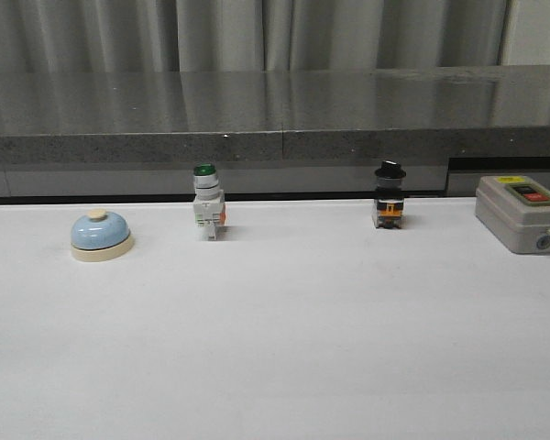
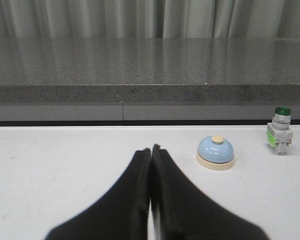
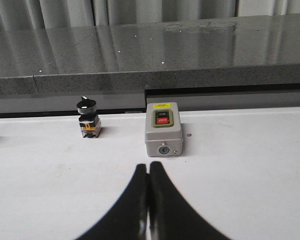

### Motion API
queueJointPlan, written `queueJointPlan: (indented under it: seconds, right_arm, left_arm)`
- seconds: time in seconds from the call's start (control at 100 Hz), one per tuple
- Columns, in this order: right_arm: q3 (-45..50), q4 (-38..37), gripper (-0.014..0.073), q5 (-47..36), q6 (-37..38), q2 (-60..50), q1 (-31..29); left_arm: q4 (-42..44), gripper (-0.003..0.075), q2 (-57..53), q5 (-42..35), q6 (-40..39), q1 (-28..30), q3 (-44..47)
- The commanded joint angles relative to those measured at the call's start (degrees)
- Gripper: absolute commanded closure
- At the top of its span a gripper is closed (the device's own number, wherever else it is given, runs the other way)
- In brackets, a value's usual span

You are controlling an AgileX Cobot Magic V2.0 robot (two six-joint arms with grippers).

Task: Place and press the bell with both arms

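The light-blue bell [image 1: 101,234] with a cream base and cream button sits upright on the white table at the far left. It also shows in the left wrist view [image 2: 216,152]. My left gripper [image 2: 151,149] is shut and empty, short of the bell and apart from it. My right gripper [image 3: 149,166] is shut and empty, just short of the grey box. Neither arm shows in the front view.
A green-capped white push-button switch [image 1: 207,206] stands behind the table's middle, also in the left wrist view [image 2: 279,131]. A black-knobbed switch [image 1: 390,195] stands right of it. A grey box with a red button [image 1: 521,213] sits at the far right. A dark stone ledge [image 1: 275,115] runs along the back.
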Motion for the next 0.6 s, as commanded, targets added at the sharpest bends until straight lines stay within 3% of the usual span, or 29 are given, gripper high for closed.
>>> queueJointPlan:
  seconds: [0.0, 0.44, 0.59]
  right_arm:
    - [-0.02, 0.14, 0.0662, -4.41, -0.25, -0.47, -0.41]
    - [-0.02, 0.14, 0.0662, -4.41, -0.25, -0.47, -0.41]
    - [-0.02, 0.14, 0.0662, -4.41, -0.25, -0.47, -0.41]
  left_arm:
    - [-0.04, 0.0739, -2.05, -4.64, -0.71, -0.02, 1.36]
    - [-0.52, 0.0739, -2.05, -8.15, -0.71, -0.02, 0.35]
    - [-2.79, 0.0739, -1.7, -4.4, -0.71, -0.02, -4.37]
